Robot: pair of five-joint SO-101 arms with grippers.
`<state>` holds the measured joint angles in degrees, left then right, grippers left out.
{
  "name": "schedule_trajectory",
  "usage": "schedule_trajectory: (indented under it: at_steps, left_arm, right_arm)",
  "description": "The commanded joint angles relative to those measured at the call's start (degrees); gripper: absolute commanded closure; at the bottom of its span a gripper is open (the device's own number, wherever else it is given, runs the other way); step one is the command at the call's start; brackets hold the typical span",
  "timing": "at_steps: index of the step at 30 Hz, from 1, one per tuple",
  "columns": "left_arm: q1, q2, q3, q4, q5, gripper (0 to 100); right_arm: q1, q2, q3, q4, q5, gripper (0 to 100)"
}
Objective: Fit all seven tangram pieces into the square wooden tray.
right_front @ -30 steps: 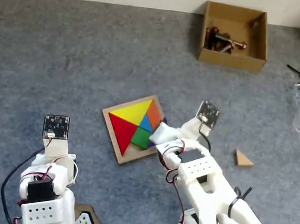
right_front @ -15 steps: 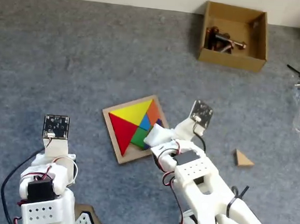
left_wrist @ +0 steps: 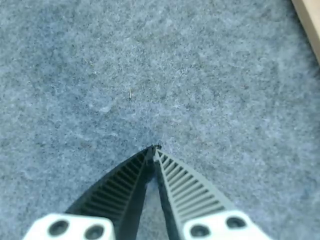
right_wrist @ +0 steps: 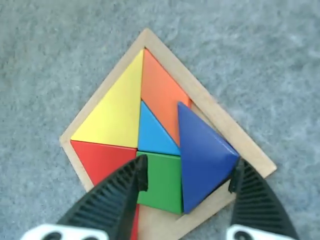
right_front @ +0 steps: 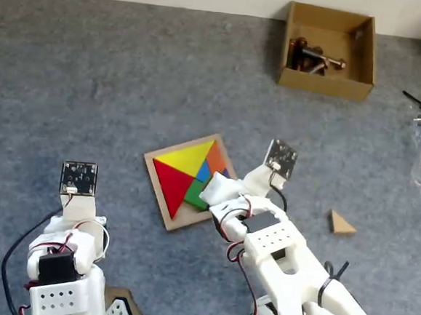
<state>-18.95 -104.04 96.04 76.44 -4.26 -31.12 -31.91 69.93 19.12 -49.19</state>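
Tray (right_wrist: pixel 232 131) lies right beneath the right hand (right_wrist: pixel 189 167), whose fingers stand wide apart above its nearer corner. Between them sits the blue triangle (right_wrist: pixel 202 155), one corner just beside a finger (right_wrist: pixel 245 190) – whether they touch I cannot tell – with a strip of bare tray floor beside it. The other finger (right_wrist: pixel 125 187) hangs over the green square (right_wrist: pixel 162 182) and the red triangle (right_wrist: pixel 100 160). Beyond the fingertips lie the light-blue triangle (right_wrist: pixel 152 132), the orange piece (right_wrist: pixel 160 87) and the yellow triangle (right_wrist: pixel 112 112), all flat in the tray. A tan triangle (right_front: pixel 342 223) lies on the table (right_front: pixel 92 82) well off to this hand's right; a box (right_front: pixel 328 50) stands far ahead. The left hand (left_wrist: pixel 155 148) is closed – fingertips together, holding nothing – over bare table, well apart from the tray.
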Motion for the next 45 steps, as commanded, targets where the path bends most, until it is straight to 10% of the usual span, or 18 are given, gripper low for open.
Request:
schedule_trajectory:
  at_steps: [1, 12, 31, 45]
  left_arm:
    - [-0.75, -0.31, 1.1, 0.26, 0.53, 99]
    - [-0.75, -0.31, 1.1, 0.26, 0.53, 99]
    - [-0.75, -0.31, 1.1, 0.26, 0.53, 99]
    - [-0.75, -0.31, 1.1, 0.26, 0.53, 99]
  right_arm:
    - [2.59, -0.75, -0.57, -0.13, 0.62, 74.8]
    - [7.08, -0.75, -10.15, 22.99, 1.67, 74.9]
    - [16.31, -0.75, -17.98, 41.19, 32.09, 74.9]
    - [28.97, -0.04, -43.21, 63.78, 33.05, 85.1]
